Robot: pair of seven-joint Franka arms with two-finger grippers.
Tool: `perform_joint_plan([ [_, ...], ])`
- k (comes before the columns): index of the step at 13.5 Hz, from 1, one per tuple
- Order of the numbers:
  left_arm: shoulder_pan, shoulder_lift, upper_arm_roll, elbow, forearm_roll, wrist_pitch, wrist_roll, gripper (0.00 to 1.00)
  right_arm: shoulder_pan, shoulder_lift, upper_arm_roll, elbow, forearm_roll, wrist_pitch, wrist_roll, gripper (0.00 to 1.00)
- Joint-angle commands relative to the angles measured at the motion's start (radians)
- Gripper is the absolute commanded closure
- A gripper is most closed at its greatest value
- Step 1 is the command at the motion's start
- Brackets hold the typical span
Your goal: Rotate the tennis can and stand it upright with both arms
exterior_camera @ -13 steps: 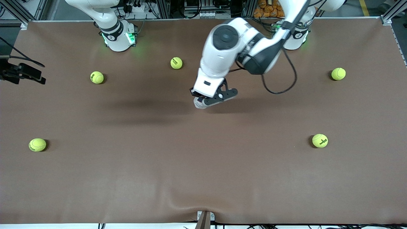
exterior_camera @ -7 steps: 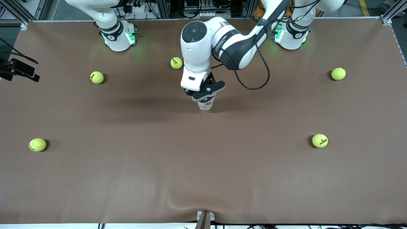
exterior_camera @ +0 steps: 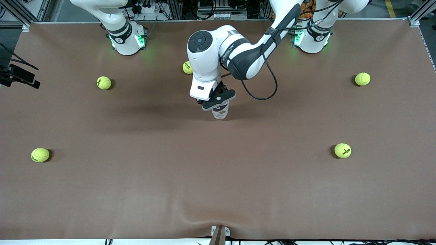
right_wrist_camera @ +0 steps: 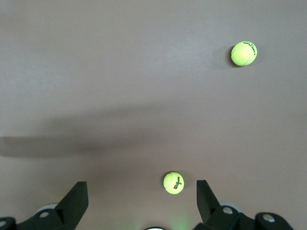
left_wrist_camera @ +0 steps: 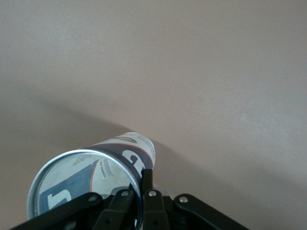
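Even, fairly bright overhead light falls on the brown tabletop [exterior_camera: 218, 177] with no harsh glare. A broad soft shadow stretches across its middle, toward the right arm's end, and each tennis ball casts a small dark shadow beside it. Green indicator lights glow at both arm bases. In the left wrist view the tennis can [left_wrist_camera: 91, 179] throws a wide diffuse shadow, and its close rim looks slightly soft. The right wrist view is dimmer, crossed by a long blurred shadow band.
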State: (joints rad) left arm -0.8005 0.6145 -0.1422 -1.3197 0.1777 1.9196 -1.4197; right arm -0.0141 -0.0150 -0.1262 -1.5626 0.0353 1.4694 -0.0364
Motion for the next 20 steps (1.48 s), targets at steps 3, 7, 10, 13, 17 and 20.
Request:
perform_joint_plan([
  [3, -0.017, 0.03, 0.007, 0.027, 0.045, -0.031, -0.034, 1.0, 0.0, 0.009, 0.01, 0.006, 0.011, -0.003, 0.015, 0.0],
  [7, -0.02, 0.047, 0.004, 0.025, 0.059, -0.03, -0.038, 1.0, 0.011, 0.006, 0.014, 0.013, 0.005, -0.012, 0.018, 0.0],
  [10, -0.019, 0.056, 0.004, 0.025, 0.059, -0.027, -0.042, 1.0, 0.009, 0.004, 0.014, 0.013, 0.0, -0.011, 0.016, 0.0],
  [13, -0.019, 0.064, 0.004, 0.025, 0.059, -0.022, -0.045, 1.0, 0.011, 0.004, 0.014, 0.013, 0.0, -0.006, 0.016, 0.0],
  [17, -0.019, 0.064, 0.004, 0.025, 0.059, -0.022, -0.045, 0.67, 0.019, 0.004, 0.014, 0.013, 0.002, -0.004, 0.018, 0.0],
  [20, -0.019, 0.062, 0.004, 0.025, 0.059, -0.022, -0.045, 0.6, 0.019, 0.004, 0.014, 0.012, 0.002, -0.004, 0.018, 0.0],
])
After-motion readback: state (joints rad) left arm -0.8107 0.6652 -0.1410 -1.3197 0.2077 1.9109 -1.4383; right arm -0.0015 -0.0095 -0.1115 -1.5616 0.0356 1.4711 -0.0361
